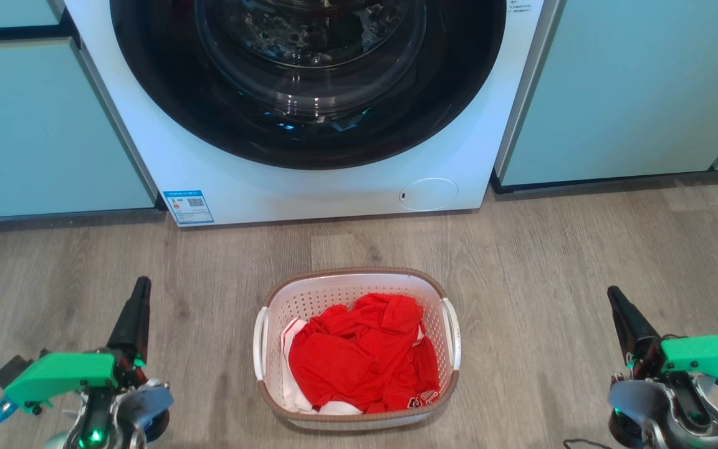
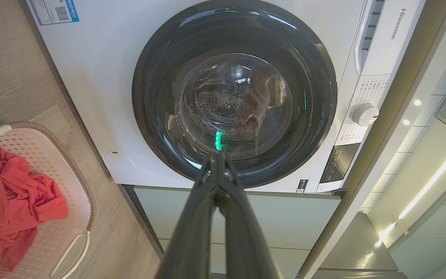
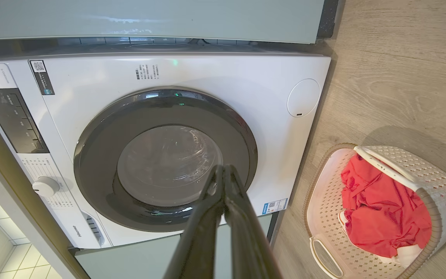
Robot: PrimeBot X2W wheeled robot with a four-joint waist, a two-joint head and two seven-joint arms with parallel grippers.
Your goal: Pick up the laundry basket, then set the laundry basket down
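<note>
Wood-grain floor (image 1: 583,249) | rounded, perforated white laundry basket (image 1: 334,299) | left gripper (image 1: 141,290) closed | right gripper (image 1: 614,296) closed

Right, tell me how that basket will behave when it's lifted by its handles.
The basket looks like thin perforated plastic, so its walls will probably flex slightly. It holds only a few red clothes, so it is likely light. With a handle on each side, an uneven lift would probably tip it.

laundry basket (image 1: 359,287): perforated plastic | floor (image 1: 583,249): matt wood-grain | washer door (image 1: 309,62): glossy glass
</note>
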